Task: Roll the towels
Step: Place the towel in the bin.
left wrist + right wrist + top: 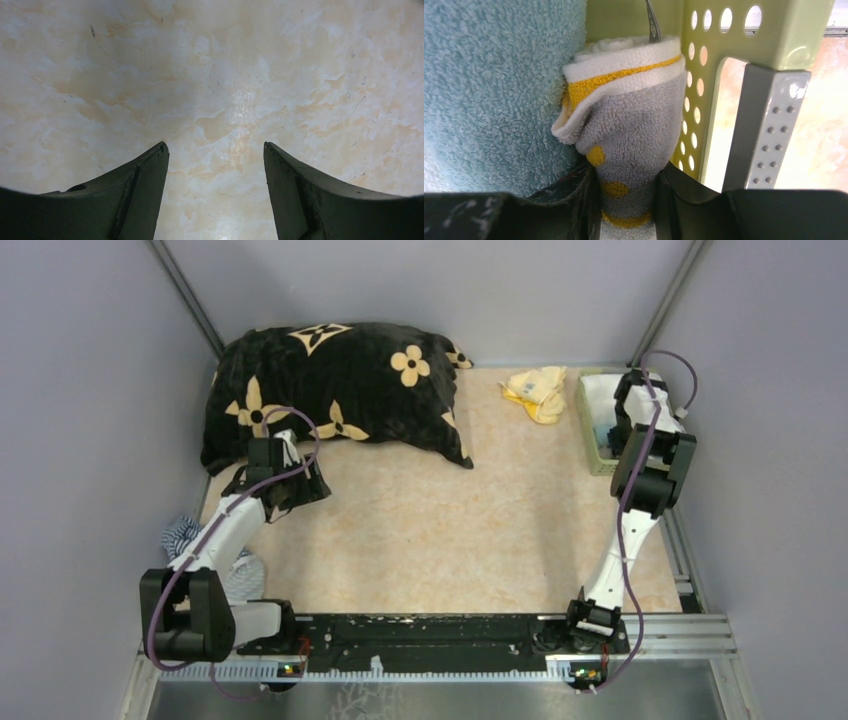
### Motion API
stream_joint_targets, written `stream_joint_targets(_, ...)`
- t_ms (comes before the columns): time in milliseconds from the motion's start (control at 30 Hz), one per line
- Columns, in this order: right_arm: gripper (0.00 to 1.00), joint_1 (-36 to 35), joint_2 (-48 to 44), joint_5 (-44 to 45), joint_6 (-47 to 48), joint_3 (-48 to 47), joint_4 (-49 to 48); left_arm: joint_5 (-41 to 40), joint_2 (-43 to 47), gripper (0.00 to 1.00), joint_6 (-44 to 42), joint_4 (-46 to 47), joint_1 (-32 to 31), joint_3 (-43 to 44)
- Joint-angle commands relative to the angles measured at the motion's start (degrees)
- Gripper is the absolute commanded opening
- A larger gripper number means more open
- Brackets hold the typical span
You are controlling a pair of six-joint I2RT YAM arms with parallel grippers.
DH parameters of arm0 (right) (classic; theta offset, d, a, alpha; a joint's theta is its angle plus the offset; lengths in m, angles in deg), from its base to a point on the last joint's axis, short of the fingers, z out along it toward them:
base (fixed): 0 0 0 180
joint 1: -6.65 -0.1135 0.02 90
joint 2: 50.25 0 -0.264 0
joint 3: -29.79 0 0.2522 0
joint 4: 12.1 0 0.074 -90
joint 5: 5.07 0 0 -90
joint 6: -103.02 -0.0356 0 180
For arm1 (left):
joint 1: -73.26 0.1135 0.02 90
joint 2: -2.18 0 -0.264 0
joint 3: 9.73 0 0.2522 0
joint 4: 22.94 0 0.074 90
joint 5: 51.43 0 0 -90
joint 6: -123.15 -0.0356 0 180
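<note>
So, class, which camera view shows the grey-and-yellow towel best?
The right wrist view: the grey-and-yellow towel shows close-up, pinched by the right gripper inside the green basket, beside the light blue towel. In the top external view the right arm hides it; only the basket shows. The left wrist view shows just bare table.

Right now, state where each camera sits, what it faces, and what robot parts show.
Top external: above, behind the bases, looking down at the table; both arms.
Left wrist: faces bare tabletop; open left end effector.
Right wrist: faces into green basket; right end effector gripping grey-and-yellow towel.
Shared: top and right wrist show the basket.
</note>
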Motion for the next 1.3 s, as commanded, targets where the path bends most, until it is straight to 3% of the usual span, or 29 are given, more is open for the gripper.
stream_joint_targets(0, 0.0, 0.61, 0.48, -1.96, 3.43, -2.93, 0.75, 0.35, 4.46, 0.75, -0.33, 0.69, 0.27, 0.14)
stream_joint_targets(133, 0.0, 0.96, 3.2, -5.66, 9.1, -4.93, -0.38, -0.14, 8.03, 0.76, -0.52, 0.54, 0.14, -0.13)
stream_joint_targets(267, 0.01, 1.24, 0.67, -6.5, 8.05, -1.87, -2.95, -2.44, 11.67, 0.76, -0.56, 0.75, -2.03, -0.34)
stream_joint_targets(300, 0.06, 1.24, -0.26, -6.3, 6.65, -0.77, -3.34, -3.19, 12.36, 0.76, -0.71, 0.79, -2.75, -0.38)
stream_joint_targets(400, 0.34, 1.2, -2.04, -5.9, 4.17, 0.87, -4.6, -4.86, 14.15, 0.76, -0.92, 0.8, -4.67, -0.49)
stream_joint_targets(467, 0.48, 1.12, -2.69, -6.16, 3.05, 0.95, -4.74, -5.97, 14.99, 0.76, -0.92, 0.99, -5.96, -0.67)
stream_joint_targets(667, 0.6, 1.14, -5.67, -4.99, 0.98, 0.42, -2.96, -8.02, 15.93, 0.77, -1.18, 1.56, -8.83, -0.97)
stream_joint_targets(867, 0.87, 1.14, -9.07, -3.65, 0.65, -0.72, -1.8, -9.06, 17.17, 0.77, -1.19, 1.76, -10.21, -1.24)
stream_joint_targets(1267, 0.86, 1.06, -9.53, -2.81, 1.82, -5.14, 4.35, -9.95, 18.75, 0.78, -1.28, 1.79, -11.34, -1.45)
